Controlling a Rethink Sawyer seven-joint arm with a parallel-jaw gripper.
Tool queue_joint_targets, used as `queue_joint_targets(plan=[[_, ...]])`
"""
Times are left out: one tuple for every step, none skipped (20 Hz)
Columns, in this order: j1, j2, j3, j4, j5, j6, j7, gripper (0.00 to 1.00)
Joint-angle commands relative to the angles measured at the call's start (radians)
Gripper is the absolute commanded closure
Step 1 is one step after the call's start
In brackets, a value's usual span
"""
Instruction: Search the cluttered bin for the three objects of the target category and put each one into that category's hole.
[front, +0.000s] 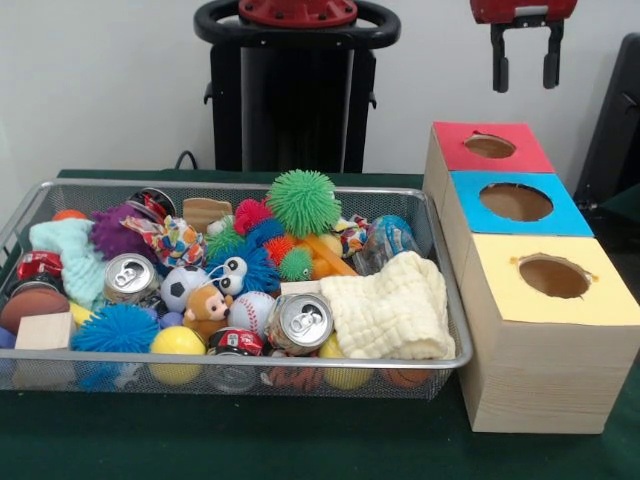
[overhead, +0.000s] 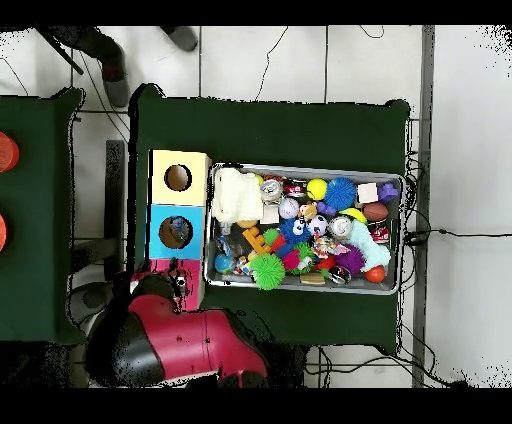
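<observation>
Cans are what I am taking as the target group, though that is my guess, since nothing is telling me the category. Using the bin (front: 440, 290) as my landmark, I am starting at its near rim: a silver can (front: 299, 322) is lying there tipped toward me, just beside the cream cloth (front: 392, 305). A second can (front: 130, 277) is sitting toward the bin's left side, and a red can (front: 40, 266) is lying against the left wall. I am judging them light, thin-walled and slippery, easily dented, so I am planning to pinch across the round body rather than the rim. Beside the bin's right wall the boxes are standing in a row: yellow box (front: 555, 330) nearest, blue box (front: 515, 205), then red box (front: 490, 148) farthest. Beyond the bin, above the red box, the gripper (front: 524, 62) is hanging with fingers spread apart and empty, well apart from every can.
</observation>
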Motion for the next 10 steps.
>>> queue_joint_targets(plan=[[-0.07,0.184,0.105,-0.21,0.022,0.131,0.038,0.0],[-0.078,0.216,0.094,-0.264,0.023,0.155,0.034,0.0],[-0.083,0.246,0.077,-0.311,0.02,0.176,0.033,0.0],[-0.093,0.278,0.067,-0.351,0.013,0.185,0.026,0.0],[-0.115,0.298,0.071,-0.38,0.009,0.177,0.013,0.0],[-0.126,0.313,0.064,-0.416,0.006,0.189,0.008,0.0],[-0.134,0.326,0.054,-0.453,0.001,0.208,0.003,0.0],[-0.152,0.336,0.06,-0.477,-0.004,0.22,-0.011,0.0],[-0.175,0.34,0.074,-0.487,-0.004,0.228,-0.023,0.0],[-0.193,0.341,0.086,-0.496,0.001,0.249,-0.029,0.0]])
